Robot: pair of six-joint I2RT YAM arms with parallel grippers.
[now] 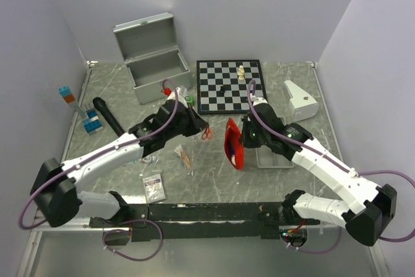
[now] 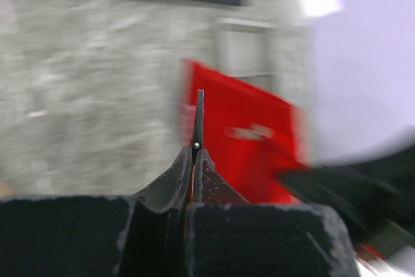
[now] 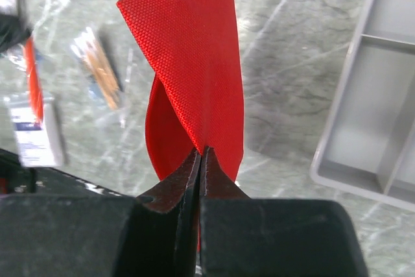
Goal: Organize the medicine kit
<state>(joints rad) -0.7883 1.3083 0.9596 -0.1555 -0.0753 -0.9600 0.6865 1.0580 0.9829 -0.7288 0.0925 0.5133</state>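
The silver metal case (image 1: 154, 63) stands open at the back left, its lid up. My right gripper (image 1: 245, 137) is shut on the red pouch (image 1: 233, 142) and holds it upright above the table's middle. In the right wrist view the pouch (image 3: 188, 63) hangs folded from the shut gripper (image 3: 201, 152). My left gripper (image 1: 200, 129) is shut on small red-handled scissors (image 1: 206, 133), just left of the pouch. In the blurred left wrist view the blade (image 2: 198, 118) sticks out of the gripper (image 2: 194, 150) toward the pouch (image 2: 246, 141).
A chessboard (image 1: 230, 85) with a few pieces and a white device (image 1: 299, 98) sit at the back right. A shallow grey tray (image 3: 369, 108) lies under the right arm. A black cylinder (image 1: 107, 115), blue blocks (image 1: 93, 121), a stick packet (image 1: 185, 157) and a small packet (image 1: 154, 186) lie left.
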